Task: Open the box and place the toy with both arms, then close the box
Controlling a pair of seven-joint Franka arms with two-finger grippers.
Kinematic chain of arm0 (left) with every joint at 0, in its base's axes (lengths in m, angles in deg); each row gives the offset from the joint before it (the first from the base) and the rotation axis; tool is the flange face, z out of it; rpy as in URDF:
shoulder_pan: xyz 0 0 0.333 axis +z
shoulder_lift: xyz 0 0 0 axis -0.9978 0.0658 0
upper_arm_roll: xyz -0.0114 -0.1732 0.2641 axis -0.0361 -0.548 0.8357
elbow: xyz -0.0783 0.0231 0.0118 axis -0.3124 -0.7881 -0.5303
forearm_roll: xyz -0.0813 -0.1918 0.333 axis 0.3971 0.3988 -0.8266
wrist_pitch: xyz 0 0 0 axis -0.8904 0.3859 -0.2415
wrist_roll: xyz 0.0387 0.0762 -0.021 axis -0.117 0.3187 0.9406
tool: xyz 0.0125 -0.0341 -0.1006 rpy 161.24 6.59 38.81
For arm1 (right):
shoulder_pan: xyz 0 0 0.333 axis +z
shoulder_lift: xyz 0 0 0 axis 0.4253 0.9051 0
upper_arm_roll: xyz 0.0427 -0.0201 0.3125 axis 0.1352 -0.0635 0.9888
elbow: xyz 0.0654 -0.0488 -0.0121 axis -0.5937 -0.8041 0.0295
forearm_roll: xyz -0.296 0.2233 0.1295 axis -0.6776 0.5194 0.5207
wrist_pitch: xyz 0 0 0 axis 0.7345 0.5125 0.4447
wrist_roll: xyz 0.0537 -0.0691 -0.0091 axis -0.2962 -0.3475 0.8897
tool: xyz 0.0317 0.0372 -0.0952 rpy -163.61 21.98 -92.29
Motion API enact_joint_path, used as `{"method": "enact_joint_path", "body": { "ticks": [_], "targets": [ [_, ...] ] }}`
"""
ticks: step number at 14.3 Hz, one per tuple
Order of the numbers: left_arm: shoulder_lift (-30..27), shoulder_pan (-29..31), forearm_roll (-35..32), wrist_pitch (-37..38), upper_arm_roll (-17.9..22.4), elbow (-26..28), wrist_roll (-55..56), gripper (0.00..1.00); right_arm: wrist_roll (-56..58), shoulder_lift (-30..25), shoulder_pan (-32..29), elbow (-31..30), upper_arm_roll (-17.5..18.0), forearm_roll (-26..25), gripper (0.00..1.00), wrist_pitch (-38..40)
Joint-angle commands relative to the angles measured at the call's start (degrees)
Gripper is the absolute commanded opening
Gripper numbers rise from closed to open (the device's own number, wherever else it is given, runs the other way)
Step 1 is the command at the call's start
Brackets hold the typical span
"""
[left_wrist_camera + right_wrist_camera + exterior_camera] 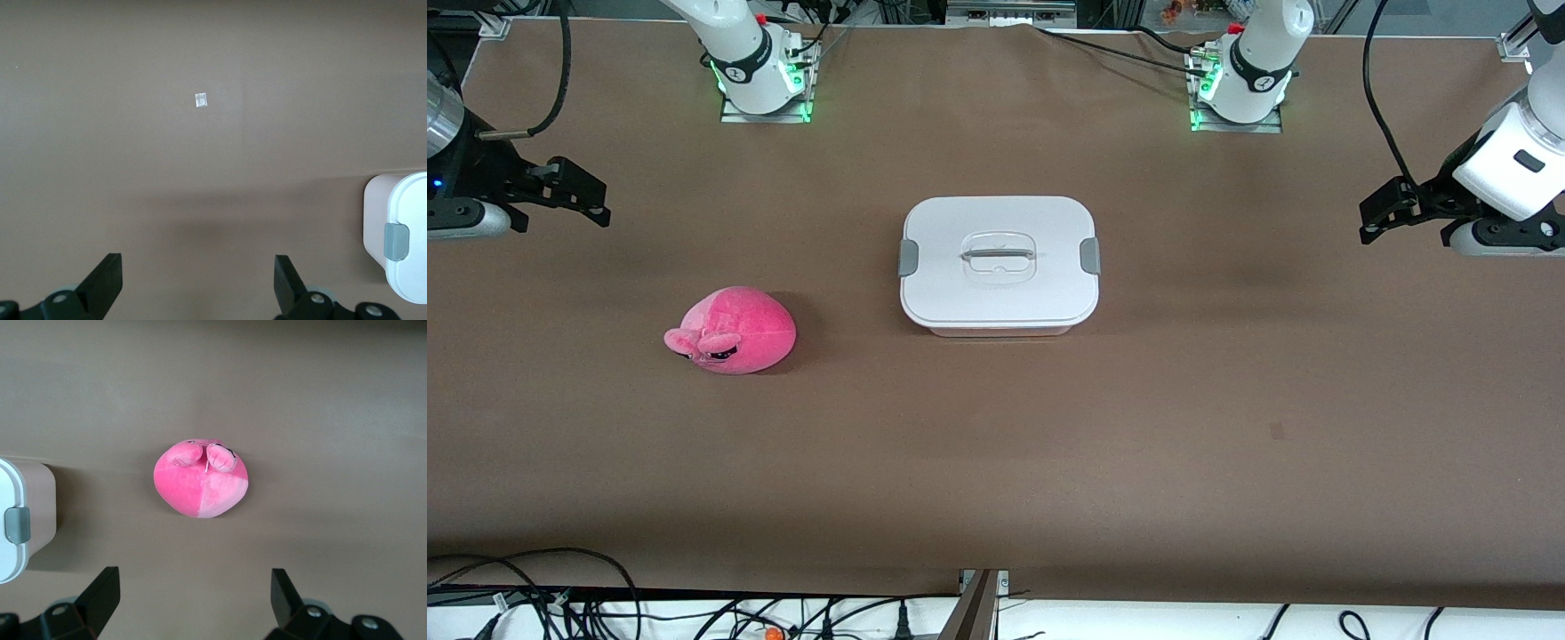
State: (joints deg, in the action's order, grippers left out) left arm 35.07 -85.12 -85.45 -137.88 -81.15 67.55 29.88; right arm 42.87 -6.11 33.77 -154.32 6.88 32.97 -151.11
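Observation:
The box (pixel 999 265) stands in the middle of the table with its white lid on, a grey clip at each end and a clear handle (pixel 998 253) on top. The pink plush toy (pixel 734 331) lies on the table toward the right arm's end, a little nearer to the front camera than the box. My right gripper (pixel 591 191) is open and empty over bare table at its end. Its wrist view shows the toy (pixel 200 487) and a box end (pixel 20 520) past the open gripper (pixel 193 580). My left gripper (pixel 1371 218) is open and empty over bare table at its end. Its wrist view (pixel 198 267) shows the box's other end (pixel 407 240).
The brown table cover (pixel 1049 444) spreads wide around the box and toy. A small white tag (pixel 200 100) lies on it near the left gripper. The arm bases (pixel 760 71) (pixel 1240 80) stand along the table's edge farthest from the front camera. Cables (pixel 560 596) hang below the near edge.

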Motion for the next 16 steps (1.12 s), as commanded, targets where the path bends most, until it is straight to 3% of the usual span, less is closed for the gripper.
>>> {"method": "enact_joint_path", "body": {
  "ticks": [1,14,16],
  "targets": [
    [0.7,0.1,0.1,1.3,-0.1,-1.7,-0.2,1.0,-0.7,0.7,0.0,1.6,0.2,-0.7,1.0,0.6],
    [1.8,-0.5,0.8,5.4,-0.3,-1.5,-0.4,1.0,-0.5,0.8,1.0,1.7,0.6,-0.6,1.0,0.6],
    [1.8,-1.4,0.8,5.7,-2.4,-1.6,-0.4,1.0,-0.5,1.1,1.6,1.7,0.6,-0.7,1.0,0.6]
  ]
}}
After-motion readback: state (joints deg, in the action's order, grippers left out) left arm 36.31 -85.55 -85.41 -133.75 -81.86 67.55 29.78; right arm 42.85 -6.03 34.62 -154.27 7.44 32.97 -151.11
